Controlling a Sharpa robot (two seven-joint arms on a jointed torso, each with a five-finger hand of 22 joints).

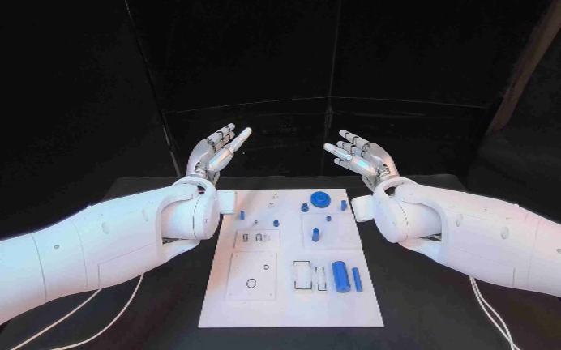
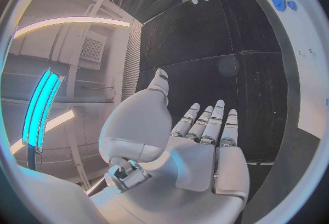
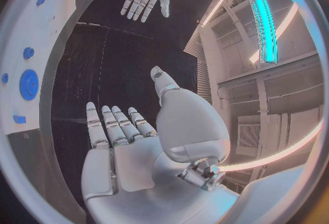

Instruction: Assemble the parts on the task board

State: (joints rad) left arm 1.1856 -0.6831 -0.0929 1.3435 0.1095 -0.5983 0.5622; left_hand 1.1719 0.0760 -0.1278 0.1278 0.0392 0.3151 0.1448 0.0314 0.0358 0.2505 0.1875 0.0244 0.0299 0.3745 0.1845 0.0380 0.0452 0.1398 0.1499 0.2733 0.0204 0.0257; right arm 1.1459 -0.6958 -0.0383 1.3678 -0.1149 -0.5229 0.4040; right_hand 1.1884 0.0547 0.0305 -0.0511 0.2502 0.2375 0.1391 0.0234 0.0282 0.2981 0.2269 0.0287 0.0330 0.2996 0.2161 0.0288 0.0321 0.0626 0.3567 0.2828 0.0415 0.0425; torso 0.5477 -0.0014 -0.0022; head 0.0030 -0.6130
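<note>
flanking the task board's (image 1: 228, 305) far edge, left hand (image 1: 219, 149) and right hand (image 1: 360, 154) hover spread, holding nothing.

Lab, black-draped table (image 1: 433, 301), tube lights (image 3: 264, 21)

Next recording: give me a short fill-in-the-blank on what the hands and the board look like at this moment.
1. The left hand and right hand are raised with palms facing each other, and both are ____.
2. The white rectangular task board lies ____ the two arms.
3. The round blue gear-like part sits near the board's ____ edge.

Missing words: open; between; far
</note>
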